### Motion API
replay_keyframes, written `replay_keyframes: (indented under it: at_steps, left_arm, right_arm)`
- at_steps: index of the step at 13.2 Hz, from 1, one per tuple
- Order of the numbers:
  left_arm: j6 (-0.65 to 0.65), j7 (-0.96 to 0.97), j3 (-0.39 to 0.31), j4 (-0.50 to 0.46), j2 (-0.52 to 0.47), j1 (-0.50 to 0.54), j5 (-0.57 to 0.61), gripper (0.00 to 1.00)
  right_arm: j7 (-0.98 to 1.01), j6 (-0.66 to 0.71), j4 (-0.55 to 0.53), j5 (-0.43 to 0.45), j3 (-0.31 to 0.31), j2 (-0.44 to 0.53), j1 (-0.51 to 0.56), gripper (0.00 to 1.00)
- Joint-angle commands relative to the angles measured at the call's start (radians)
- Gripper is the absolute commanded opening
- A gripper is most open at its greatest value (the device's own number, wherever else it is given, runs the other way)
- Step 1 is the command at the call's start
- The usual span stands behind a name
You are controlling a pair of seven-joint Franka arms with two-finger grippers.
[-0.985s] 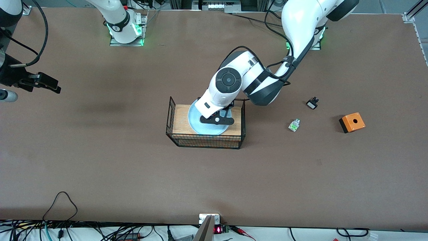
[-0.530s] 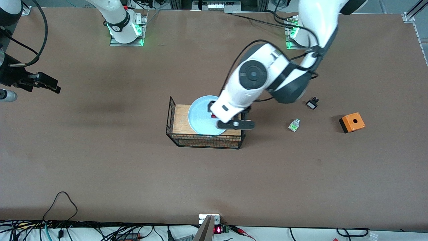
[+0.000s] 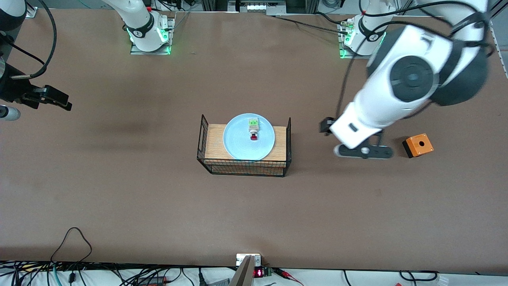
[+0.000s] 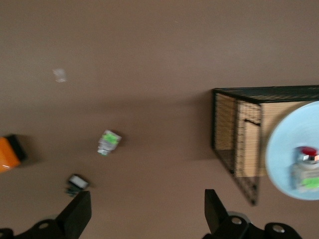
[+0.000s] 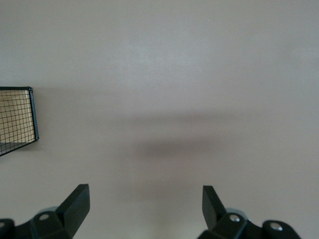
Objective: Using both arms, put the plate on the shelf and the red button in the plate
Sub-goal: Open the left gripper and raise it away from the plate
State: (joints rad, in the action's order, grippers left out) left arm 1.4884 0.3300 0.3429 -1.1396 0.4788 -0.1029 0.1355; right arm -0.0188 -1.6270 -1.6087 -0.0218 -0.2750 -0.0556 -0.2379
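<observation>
Change: the left tool has let go of the red button and swung away from the rack, so it now hangs over bare counter at the right of the front frame, beside the orange box.
Red button: lying free on the plate, near the plate's upper edge in the front frame, red cap pointing down the frame; nothing touches it.
Plate: flat on the wooden top of the wire rack in the middle of the front frame.
Left tool state: jaws spread wide and empty, as the left wrist view shows.
Right tool: waits over bare counter at the left edge of the front frame, jaws wide, holding nothing.
Other pieces: the left wrist view shows a white-and-green piece and a small black part on the counter.
Meaning: plate and button both look placed; the task seems all but finished, with only the arm's retreat left.
</observation>
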Motion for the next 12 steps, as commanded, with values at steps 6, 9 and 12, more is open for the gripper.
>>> replay_keyframes:
  at_steps: [6, 9, 12]
  left_arm:
    - [0.219, -0.246, -0.317, -0.569, -0.492, 0.005, -0.134, 1.00]
    - [0.208, -0.240, -0.323, -0.580, -0.517, 0.005, -0.126, 1.00]
    - [0.185, -0.241, -0.331, -0.577, -0.520, 0.005, -0.125, 1.00]
  right_arm:
    - [0.013, 0.000, -0.003, 0.008, 0.002, 0.005, -0.001, 1.00]
    - [0.011, -0.001, -0.003, 0.008, 0.002, 0.003, -0.001, 1.00]
    - [0.011, -0.001, -0.003, 0.008, 0.002, 0.003, -0.001, 1.00]
